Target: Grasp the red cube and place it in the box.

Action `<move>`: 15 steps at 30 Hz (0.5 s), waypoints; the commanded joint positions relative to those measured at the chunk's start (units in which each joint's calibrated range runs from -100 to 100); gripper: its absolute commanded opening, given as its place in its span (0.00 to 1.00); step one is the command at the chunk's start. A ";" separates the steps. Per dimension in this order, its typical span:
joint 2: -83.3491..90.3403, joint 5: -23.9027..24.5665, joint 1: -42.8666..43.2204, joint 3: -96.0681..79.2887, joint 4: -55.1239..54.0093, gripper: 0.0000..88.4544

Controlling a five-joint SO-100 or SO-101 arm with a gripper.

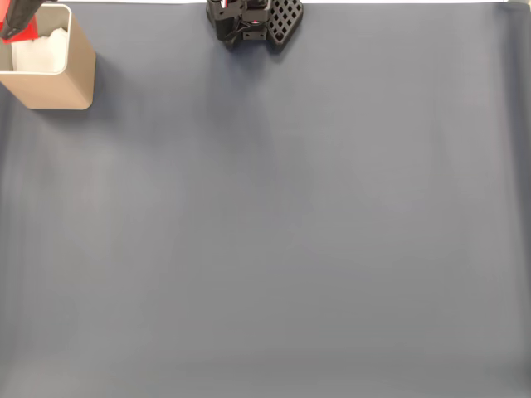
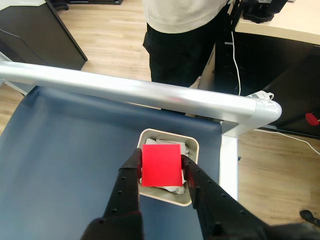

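Note:
In the wrist view the red cube (image 2: 161, 164) sits pinched between my two black fingers (image 2: 132, 172), held in the air right above the box (image 2: 192, 148). My gripper (image 2: 161, 167) is shut on it. The box is a beige square container with white padding inside. In the fixed view the box (image 1: 62, 87) stands at the top left corner of the table, and a bit of red, the cube (image 1: 18, 31), shows above its left side with a dark finger over it.
A second black gripper shows at the table's far edge. A silver rail (image 2: 130, 90) borders the blue-grey mat (image 1: 290, 232). A person in dark trousers (image 2: 180, 55) stands beyond the rail; the box sits near the table corner.

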State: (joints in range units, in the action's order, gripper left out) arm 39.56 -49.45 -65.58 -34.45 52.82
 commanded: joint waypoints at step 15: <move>0.48 0.49 -1.47 3.24 -1.27 0.00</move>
State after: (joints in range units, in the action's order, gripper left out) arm 39.21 -49.45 -66.39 -34.27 52.74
